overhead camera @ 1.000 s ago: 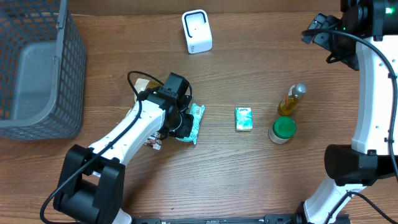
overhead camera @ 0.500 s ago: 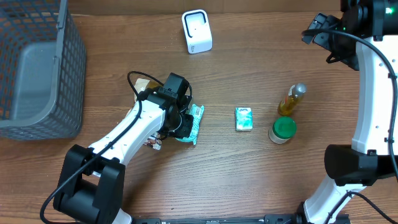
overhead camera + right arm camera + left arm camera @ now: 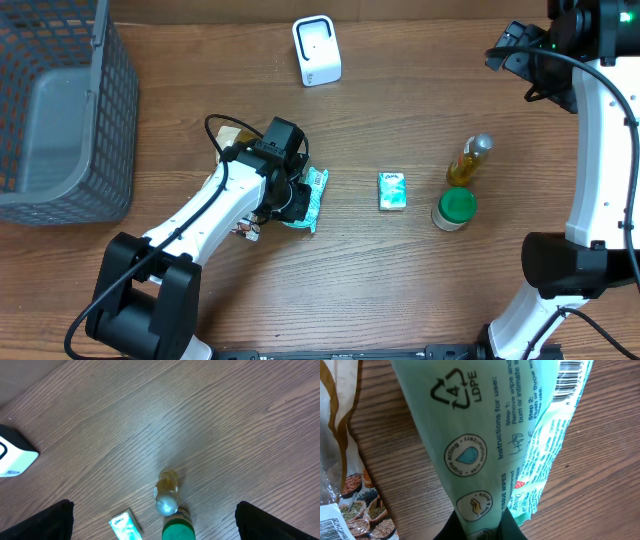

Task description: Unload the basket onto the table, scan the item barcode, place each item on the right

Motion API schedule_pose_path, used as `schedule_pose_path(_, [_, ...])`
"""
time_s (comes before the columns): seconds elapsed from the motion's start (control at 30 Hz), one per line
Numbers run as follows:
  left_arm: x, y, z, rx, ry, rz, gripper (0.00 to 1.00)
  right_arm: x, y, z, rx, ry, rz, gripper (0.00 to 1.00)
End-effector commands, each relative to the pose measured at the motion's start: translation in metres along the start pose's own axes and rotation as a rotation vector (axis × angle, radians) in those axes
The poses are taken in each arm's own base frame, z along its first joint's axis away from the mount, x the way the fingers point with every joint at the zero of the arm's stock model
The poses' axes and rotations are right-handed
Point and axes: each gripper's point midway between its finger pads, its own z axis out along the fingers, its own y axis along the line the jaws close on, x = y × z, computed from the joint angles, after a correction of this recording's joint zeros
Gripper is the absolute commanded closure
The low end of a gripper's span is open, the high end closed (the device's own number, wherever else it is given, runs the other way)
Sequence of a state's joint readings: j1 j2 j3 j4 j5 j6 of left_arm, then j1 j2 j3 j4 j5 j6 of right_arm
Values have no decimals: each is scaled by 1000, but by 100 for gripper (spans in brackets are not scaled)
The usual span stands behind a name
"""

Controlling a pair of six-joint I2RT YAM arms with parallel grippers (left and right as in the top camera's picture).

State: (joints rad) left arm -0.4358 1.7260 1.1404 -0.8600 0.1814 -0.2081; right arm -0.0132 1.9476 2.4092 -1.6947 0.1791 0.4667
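Observation:
My left gripper [image 3: 291,199] is shut on a green wet-wipe packet [image 3: 310,195] near the middle of the table. In the left wrist view the packet [image 3: 485,435] fills the frame, pinched between my dark fingers [image 3: 451,530] at the bottom edge. Its barcode [image 3: 568,375] shows at the top right corner. A white scanner [image 3: 317,50] stands at the back centre, well apart from the packet. My right gripper [image 3: 515,50] hangs open at the far right, high above the table, with nothing between its fingers [image 3: 42,520].
A grey mesh basket [image 3: 60,110] stands at the far left. A small tissue pack [image 3: 392,191], a yellow bottle [image 3: 468,160] and a green-lidded jar [image 3: 455,208] sit right of centre. A snack bag [image 3: 345,500] lies under my left arm.

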Motion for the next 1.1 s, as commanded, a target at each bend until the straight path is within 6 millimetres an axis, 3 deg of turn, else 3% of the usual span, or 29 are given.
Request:
schedule_pose_path(0.0, [-7, -1, -8, 6, -35, 24, 96, -3, -1, -10, -18, -25, 7, 0])
schedule_pose_path(0.73, [-9, -2, -10, 9, -43, 31, 96, -3, -1, -10, -18, -25, 7, 0])
schedule_pose_path(0.87, [-23, 3, -30, -52, -73, 32, 96, -3, -1, -10, -18, -25, 7, 0])
schedule_pose_path(1.07, [-58, 0, -102, -138, -172, 37, 96, -3, -1, -10, -18, -25, 7, 0])
